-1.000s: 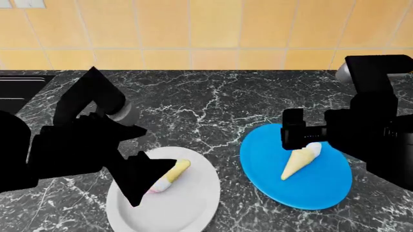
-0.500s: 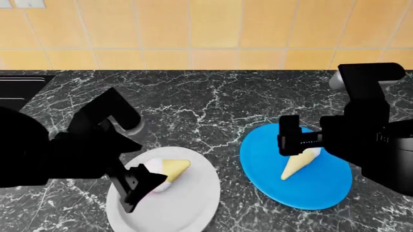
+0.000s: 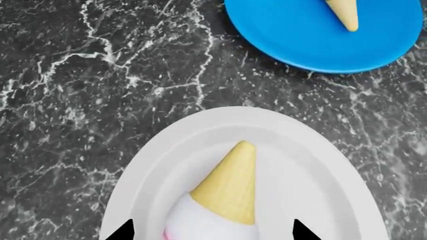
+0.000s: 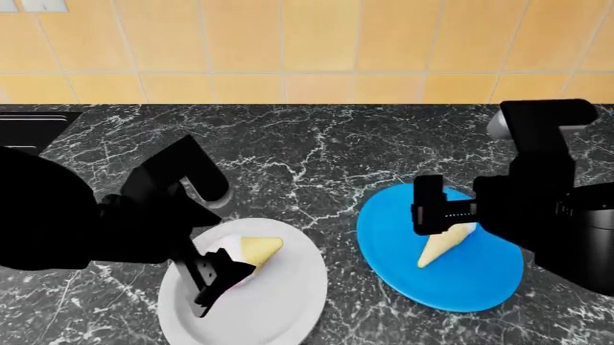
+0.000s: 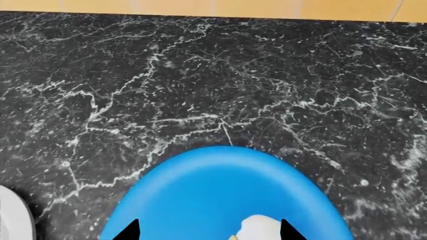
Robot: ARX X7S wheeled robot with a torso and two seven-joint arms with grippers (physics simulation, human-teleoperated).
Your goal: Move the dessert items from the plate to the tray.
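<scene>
Short cone: lies on its side on the white plate, pink-and-white scoop toward the robot, wafer tip pointing away; lying flat, it offers its scoop end to a low approach.
Left gripper: down at the scoop end of the short cone; in the left wrist view its two fingers stand apart on either side of the scoop, not closed on it, which reads as lining up to pinch.
Long cone: lies on the blue plate, white scoop toward the far side, tip toward the robot.
Right gripper: low over the scoop end of the long cone; the right wrist view shows its fingers spread wide with the scoop between them, nothing gripped.
Why both arms: each cone sits on the plate nearest one arm, so each arm takes its own.
Tray: not clearly seen in any view; only a dark edge shows at the far left of the counter, and I cannot tell whether it is the tray.
Progress: judged early; both cones are on their plates.
Risk: a squeeze on the soft scoop rather than the wafer may slip.
</scene>
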